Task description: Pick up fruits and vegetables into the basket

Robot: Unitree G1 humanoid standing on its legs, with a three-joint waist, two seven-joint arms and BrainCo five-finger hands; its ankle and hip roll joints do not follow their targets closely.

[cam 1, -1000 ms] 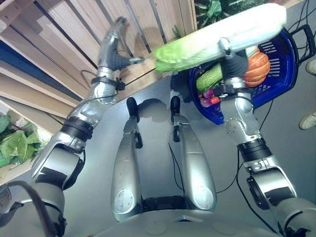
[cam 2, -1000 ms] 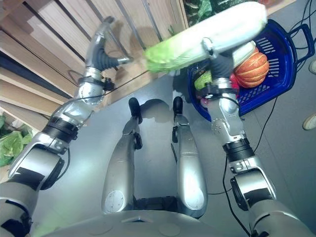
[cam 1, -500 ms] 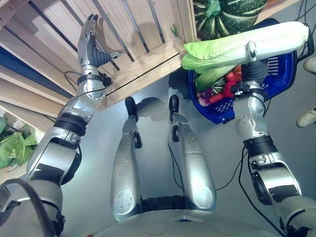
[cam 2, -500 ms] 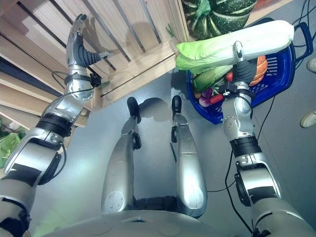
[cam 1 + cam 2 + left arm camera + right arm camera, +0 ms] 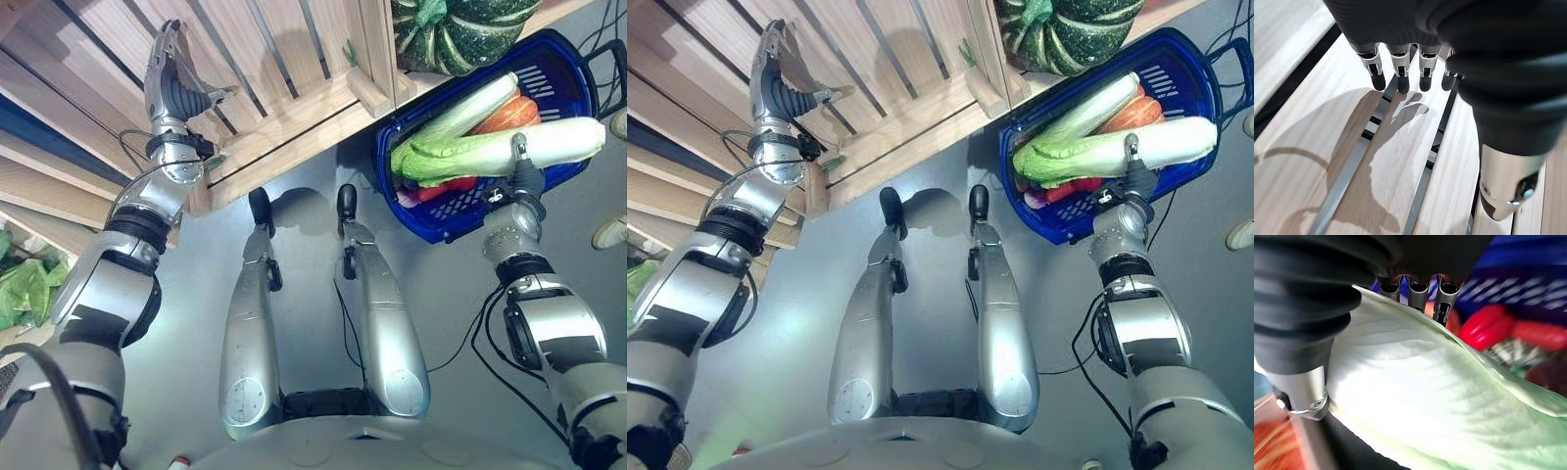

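Observation:
A long pale napa cabbage with a green leafy end lies across the top of the blue basket. My right hand is shut on it near its white end. In the right wrist view the fingers and thumb curl round the cabbage, with red peppers beyond. The basket also holds another long green-white vegetable, an orange pumpkin and red peppers. My left hand is raised and open against the wooden crate, with straight fingers just off the slats.
A dark green striped pumpkin sits on the wooden crate shelf just above the basket. The slatted crate wall runs across the upper left. Leafy greens lie at the far left. A person's shoe stands at the right edge.
My right hand has lowered the cabbage from above the crate down onto the basket's contents. My left hand has stayed raised at the slats, shifting slightly.

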